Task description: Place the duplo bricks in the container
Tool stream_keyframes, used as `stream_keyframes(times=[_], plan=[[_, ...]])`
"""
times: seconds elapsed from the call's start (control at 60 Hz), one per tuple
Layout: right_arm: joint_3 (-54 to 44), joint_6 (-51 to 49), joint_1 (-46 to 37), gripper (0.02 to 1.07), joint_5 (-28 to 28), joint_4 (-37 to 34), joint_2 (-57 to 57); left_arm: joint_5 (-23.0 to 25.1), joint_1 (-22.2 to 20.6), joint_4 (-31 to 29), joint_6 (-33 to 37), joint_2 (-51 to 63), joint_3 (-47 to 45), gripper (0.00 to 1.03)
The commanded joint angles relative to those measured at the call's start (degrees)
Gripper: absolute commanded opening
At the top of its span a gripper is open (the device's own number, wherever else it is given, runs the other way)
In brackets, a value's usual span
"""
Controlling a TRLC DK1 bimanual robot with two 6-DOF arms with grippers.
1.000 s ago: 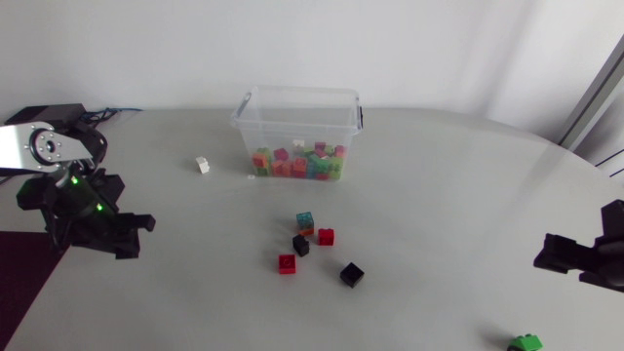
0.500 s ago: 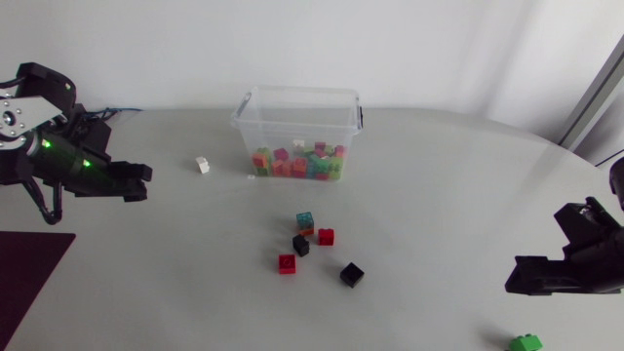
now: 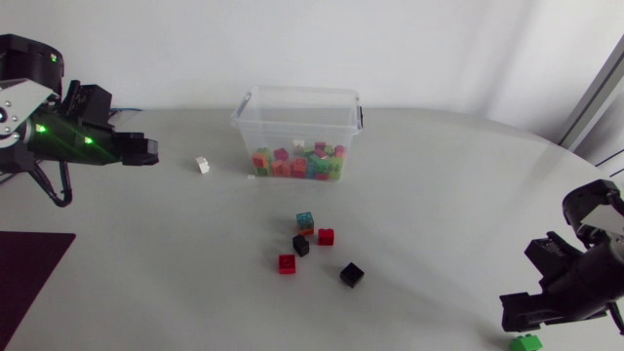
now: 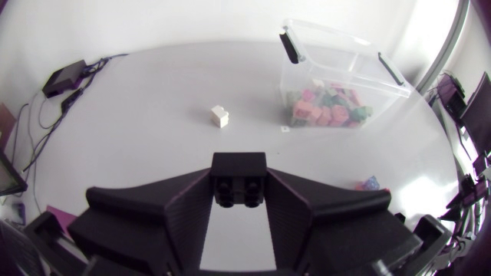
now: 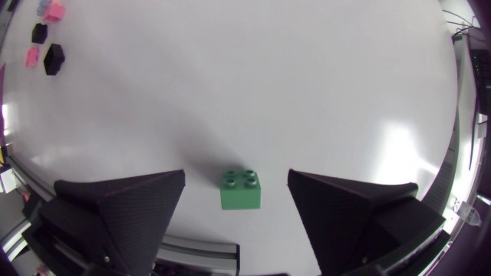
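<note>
My left gripper (image 3: 142, 151) hangs over the table's back left, shut on a black brick (image 4: 239, 175) that sits between its fingertips (image 4: 239, 185). Ahead of it lie a white brick (image 4: 220, 116) (image 3: 203, 165) and the clear container (image 3: 297, 92) (image 4: 341, 40), which holds several coloured bricks. At the front right my right gripper (image 3: 518, 313) (image 5: 236, 176) stands open. A green brick (image 5: 240, 189) (image 3: 526, 342) lies on the table between its spread fingers, and neither finger touches it.
Loose bricks lie mid-table: a teal one (image 3: 305, 220), two red ones (image 3: 326, 236) (image 3: 287, 263) and two black ones (image 3: 301, 246) (image 3: 351, 274). The table's front edge runs just in front of the green brick.
My left arm has lifted and swung back and to the right, towards the white brick. My right arm has come forward and down to the green brick at the front edge.
</note>
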Motion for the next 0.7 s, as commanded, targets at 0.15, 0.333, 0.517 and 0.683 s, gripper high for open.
stream_keyframes(times=[0.15,0.333,0.517,0.683], plan=[[-5.6,-12.9,-1.2,0.96,2.0,2.6,-0.7,3.3,-1.1,4.9,1.6,3.9,2.3,0.34],[-6.9,-17.3,-1.9,0.96,3.4,4.7,-0.1,4.2,-2.0,7.8,1.9,6.7,4.5,0.34],[-6.2,-14.4,-1.6,0.94,3.8,4.9,0.3,5.1,-2.4,8.3,1.8,9.6,7.3,0.34],[-6.7,-13.7,-1.4,0.87,4.1,7.5,1.6,5.4,-2.6,10.0,1.7,10.9,7.9,0.34]])
